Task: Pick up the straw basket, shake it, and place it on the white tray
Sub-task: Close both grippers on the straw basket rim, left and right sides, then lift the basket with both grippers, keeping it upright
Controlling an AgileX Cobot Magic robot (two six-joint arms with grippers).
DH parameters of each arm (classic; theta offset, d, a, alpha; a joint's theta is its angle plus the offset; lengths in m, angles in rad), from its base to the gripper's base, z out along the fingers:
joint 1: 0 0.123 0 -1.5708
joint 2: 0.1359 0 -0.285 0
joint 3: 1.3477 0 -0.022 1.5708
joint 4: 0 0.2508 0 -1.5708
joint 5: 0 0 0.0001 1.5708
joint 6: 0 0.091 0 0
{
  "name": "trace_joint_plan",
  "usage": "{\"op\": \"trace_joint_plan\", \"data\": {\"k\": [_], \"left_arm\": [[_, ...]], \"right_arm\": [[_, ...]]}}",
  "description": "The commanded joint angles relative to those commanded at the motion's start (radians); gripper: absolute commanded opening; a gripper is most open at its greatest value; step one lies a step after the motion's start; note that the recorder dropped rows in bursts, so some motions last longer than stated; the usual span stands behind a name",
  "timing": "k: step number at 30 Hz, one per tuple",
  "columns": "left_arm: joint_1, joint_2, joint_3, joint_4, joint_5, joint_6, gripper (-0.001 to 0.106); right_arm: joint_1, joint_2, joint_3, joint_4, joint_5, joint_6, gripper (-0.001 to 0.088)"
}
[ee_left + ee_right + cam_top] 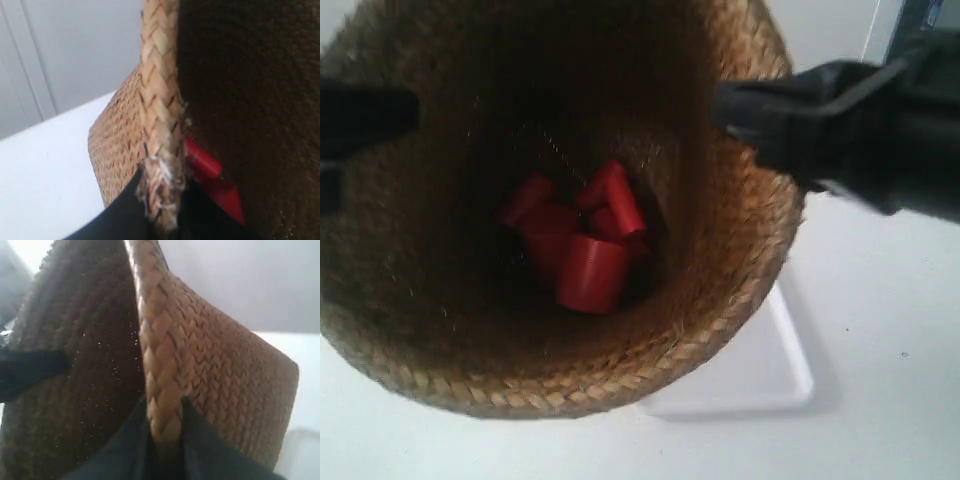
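Note:
The straw basket [450,300] fills most of the exterior view, raised close to the camera and tilted, with several red cylinders [590,272] in its dark bottom. Part of the white tray [760,375] shows on the table below its lower right edge. The left gripper [162,212] is shut on the frayed braided rim [159,100], one finger outside and one inside. The right gripper [165,440] is shut on the opposite braided rim [157,370]. In the exterior view the arm at the right [860,120] and the arm at the left [360,120] grip opposite rim sides.
The white table [890,380] stretches around the tray. A pale wall [85,50] stands behind the table in the left wrist view. The far arm shows as a dark bar [27,371] inside the basket in the right wrist view.

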Motion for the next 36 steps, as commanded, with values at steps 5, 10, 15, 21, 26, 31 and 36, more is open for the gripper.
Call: {"op": "trace_joint_plan", "data": {"k": [5,10,15,21,26,31,36], "left_arm": [[0.000,0.109,0.047,-0.027,0.022,-0.034,0.000],[0.000,-0.006,-0.021,-0.022,0.050,-0.042,0.000],[0.000,0.107,0.113,-0.035,-0.049,-0.052,0.000],[-0.009,-0.040,-0.001,-0.035,0.108,-0.053,0.000],[-0.009,0.060,0.117,-0.062,-0.046,-0.047,0.000],[-0.010,-0.034,0.000,-0.062,0.087,-0.022,0.000],[-0.010,0.071,0.106,-0.093,-0.090,-0.006,0.000]], "right_arm": [[-0.002,0.108,0.045,0.029,-0.112,0.009,0.0000],[0.004,-0.019,-0.067,0.021,0.055,-0.005,0.0000],[0.004,0.207,0.059,0.017,-0.046,-0.018,0.0000],[0.008,0.063,-0.098,0.018,0.178,-0.003,0.0000],[-0.003,0.203,0.042,-0.014,-0.015,0.021,0.0000],[0.000,0.083,-0.103,0.012,0.167,0.045,0.0000],[-0.003,0.184,0.018,-0.028,-0.060,0.044,0.0000]]}}
